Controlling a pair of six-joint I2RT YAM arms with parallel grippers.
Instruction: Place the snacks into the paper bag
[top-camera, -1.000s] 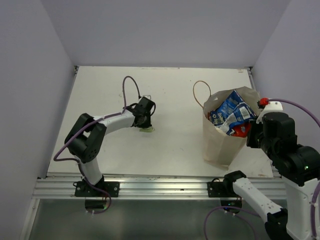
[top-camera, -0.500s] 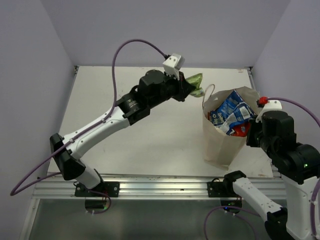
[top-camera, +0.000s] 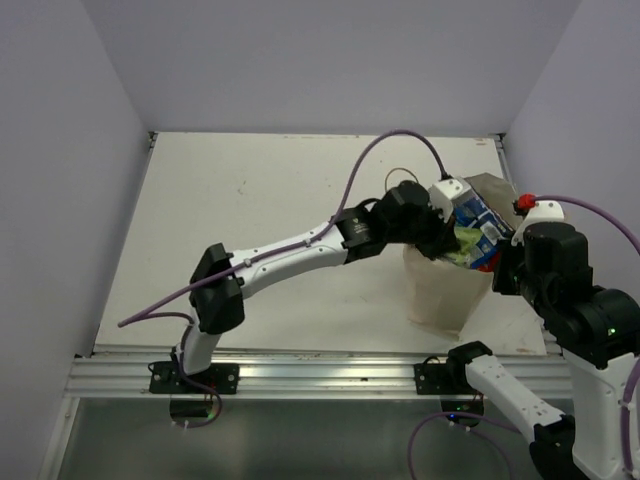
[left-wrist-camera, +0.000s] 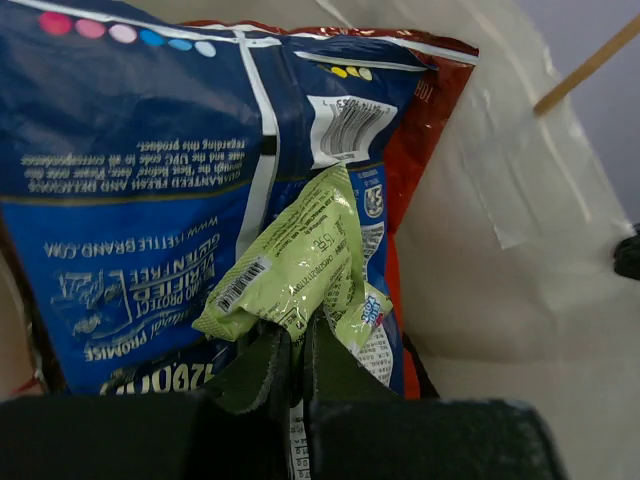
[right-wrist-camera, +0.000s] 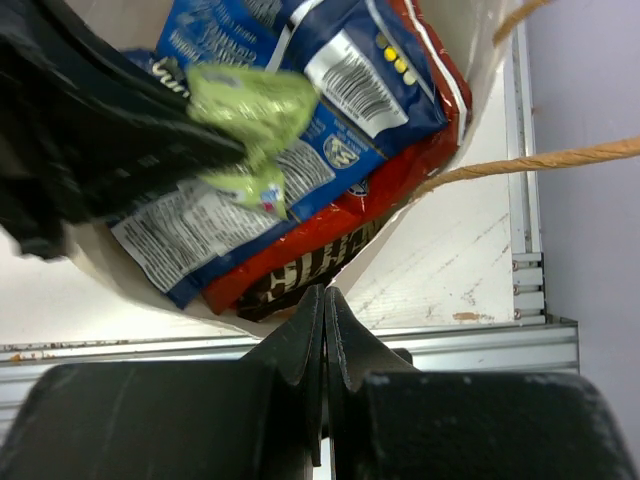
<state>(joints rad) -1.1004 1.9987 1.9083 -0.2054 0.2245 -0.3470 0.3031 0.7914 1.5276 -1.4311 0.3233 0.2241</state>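
Fingers of the left gripper (left-wrist-camera: 297, 345) are clenched on the lower edge of the small pale green packet (left-wrist-camera: 295, 260), holding it crumpled in the open mouth of the paper bag (top-camera: 440, 298), right over the blue packet (left-wrist-camera: 130, 180) that already sits inside. A red packet (left-wrist-camera: 425, 130) lies beneath the blue one and a brown packet (right-wrist-camera: 300, 282) under that. The bag stands on the white table (top-camera: 250, 200) on the right side, where the right gripper (right-wrist-camera: 323, 295) has its jaws pressed together at the bag's near rim; whether paper is caught between them is unclear.
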